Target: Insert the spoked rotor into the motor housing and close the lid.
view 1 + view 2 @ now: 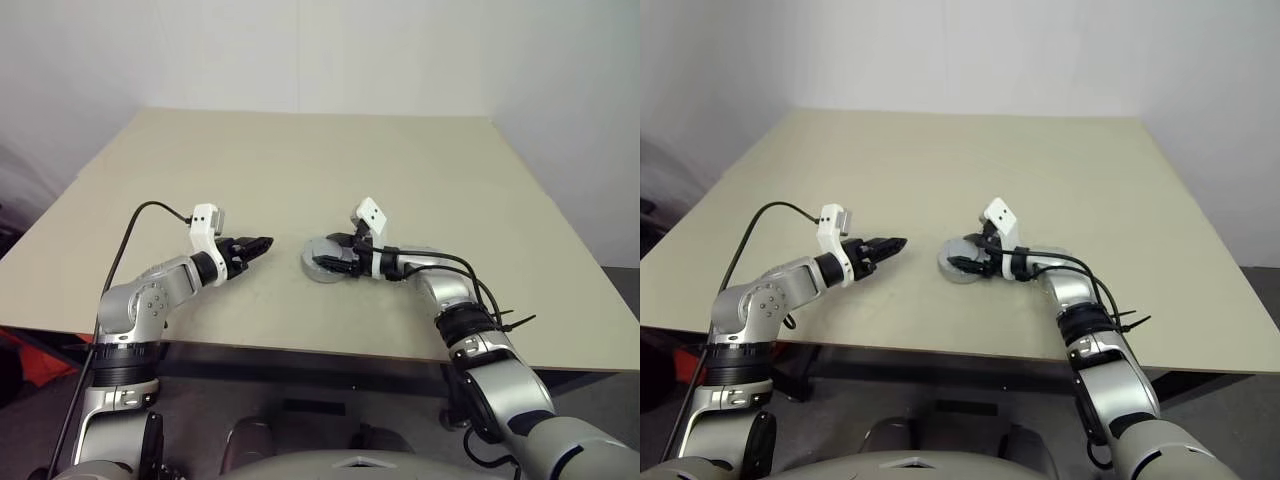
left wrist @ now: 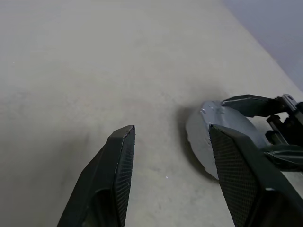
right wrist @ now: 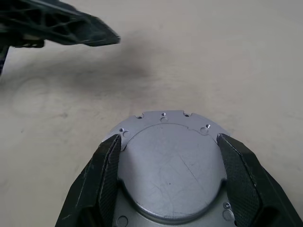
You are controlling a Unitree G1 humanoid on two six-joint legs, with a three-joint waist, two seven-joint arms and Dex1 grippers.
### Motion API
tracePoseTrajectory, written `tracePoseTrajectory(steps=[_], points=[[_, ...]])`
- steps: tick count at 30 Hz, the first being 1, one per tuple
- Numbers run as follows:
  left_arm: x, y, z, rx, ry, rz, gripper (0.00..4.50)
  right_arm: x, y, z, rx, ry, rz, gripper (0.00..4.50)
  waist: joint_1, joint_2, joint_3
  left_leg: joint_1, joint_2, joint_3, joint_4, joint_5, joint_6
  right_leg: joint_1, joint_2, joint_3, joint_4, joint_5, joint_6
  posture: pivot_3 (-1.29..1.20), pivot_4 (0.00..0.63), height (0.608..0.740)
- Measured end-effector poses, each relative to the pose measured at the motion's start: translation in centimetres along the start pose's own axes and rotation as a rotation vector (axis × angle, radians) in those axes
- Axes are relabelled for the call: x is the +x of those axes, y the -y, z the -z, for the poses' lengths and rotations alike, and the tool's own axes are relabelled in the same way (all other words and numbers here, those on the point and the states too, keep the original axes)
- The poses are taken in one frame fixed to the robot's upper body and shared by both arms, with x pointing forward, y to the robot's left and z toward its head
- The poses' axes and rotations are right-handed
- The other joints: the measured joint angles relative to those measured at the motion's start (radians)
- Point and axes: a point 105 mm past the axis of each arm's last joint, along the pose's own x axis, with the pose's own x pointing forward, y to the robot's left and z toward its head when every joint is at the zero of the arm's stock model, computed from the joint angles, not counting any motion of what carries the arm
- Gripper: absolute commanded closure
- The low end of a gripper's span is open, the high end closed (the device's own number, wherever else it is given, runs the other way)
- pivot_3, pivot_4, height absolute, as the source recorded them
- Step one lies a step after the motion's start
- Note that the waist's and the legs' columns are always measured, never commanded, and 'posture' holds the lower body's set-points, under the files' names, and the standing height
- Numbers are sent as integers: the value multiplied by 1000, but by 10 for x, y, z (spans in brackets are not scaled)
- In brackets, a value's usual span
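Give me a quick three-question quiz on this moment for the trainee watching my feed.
1. True or false: the left gripper holds a part.
2. Which gripper has its fingers on either side of the round grey motor housing? A) left B) right C) both
3. What does the motor housing rest on?

Key:
1. False. Its fingers stand open over bare table, short of the housing.
2. B. The right gripper straddles the housing, whose flat grey face shows on top.
3. The beige table.

One grey motor housing [image 3: 170, 170] with closed lid, one beige table [image 1: 300, 170], two robot hands
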Motion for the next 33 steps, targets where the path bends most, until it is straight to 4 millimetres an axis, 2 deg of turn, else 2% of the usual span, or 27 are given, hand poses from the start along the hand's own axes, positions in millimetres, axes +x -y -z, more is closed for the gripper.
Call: tracePoseTrajectory(steps=[10,19,29,33], points=[[0,0,-1,3,2,-1,1873,-5,-13,-3,-87,6,-64,1395,-8,-2,1,-5,-2,-1,0,-4,2,-1,2,-3,0,0,1,0,0,740],[0,0,-1,5,6,-1,1873,-6,-20,-1,-89,7,-93,1395,-17,-4,4,-4,0,-1,5,-4,1,-1,2,-3,3,-2,-3,0,0,740],[0,0,-2,5,7,-2,1873,-4,-15,-4,-60,49,-43,1395,-17,-4,9,-5,1,-1,14,-4,1,0,2,-3,6,-2,-3,0,0,740],[0,0,-2,6,7,-3,1873,0,-5,-9,-24,97,28,1395,-18,-3,14,-5,0,-1,17,-4,1,-1,2,-2,11,-2,-4,0,0,740]])
